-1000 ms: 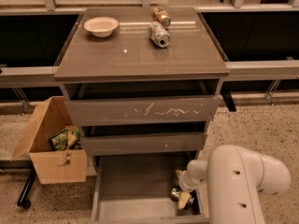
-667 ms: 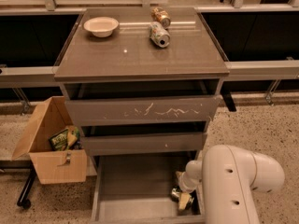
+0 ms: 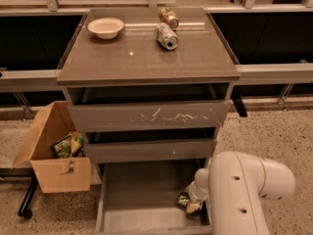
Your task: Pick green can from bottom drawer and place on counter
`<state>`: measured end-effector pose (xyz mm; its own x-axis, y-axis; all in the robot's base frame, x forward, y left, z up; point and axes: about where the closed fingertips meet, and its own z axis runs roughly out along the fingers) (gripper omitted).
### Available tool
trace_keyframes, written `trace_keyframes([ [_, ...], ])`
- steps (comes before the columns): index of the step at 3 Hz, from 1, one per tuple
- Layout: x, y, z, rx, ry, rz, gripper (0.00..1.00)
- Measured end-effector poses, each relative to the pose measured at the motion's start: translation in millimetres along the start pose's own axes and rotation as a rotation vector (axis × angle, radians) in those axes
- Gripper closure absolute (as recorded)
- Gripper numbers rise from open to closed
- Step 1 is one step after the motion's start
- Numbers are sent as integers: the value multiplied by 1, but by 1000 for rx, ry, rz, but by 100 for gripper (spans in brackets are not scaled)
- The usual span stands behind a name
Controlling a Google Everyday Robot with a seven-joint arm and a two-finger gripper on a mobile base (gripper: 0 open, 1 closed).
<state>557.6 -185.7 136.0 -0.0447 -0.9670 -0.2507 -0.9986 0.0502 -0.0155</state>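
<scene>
We find the gripper point(image 3: 191, 205) low in the bottom drawer point(image 3: 142, 195), front-right corner, at the green can point(image 3: 184, 199) it must lift; clamped or not, we cannot tell.

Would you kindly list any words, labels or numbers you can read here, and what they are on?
No text is legible.
Silver can and orange-brown can on the counter: labels too blurred to read.
Packets in the cardboard box: print unreadable.
Green can in the bottom drawer, at the gripper: mostly hidden, nothing readable.
</scene>
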Motion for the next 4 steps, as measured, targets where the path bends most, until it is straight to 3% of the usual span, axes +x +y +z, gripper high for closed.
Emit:
trace_keyframes([
  [2,-2,3,-2,-13,-27,-11,86],
  [3,-13,8,-11,-20,-91,-45,100],
  [4,-31,6,-50,-2,-246,-65,100],
])
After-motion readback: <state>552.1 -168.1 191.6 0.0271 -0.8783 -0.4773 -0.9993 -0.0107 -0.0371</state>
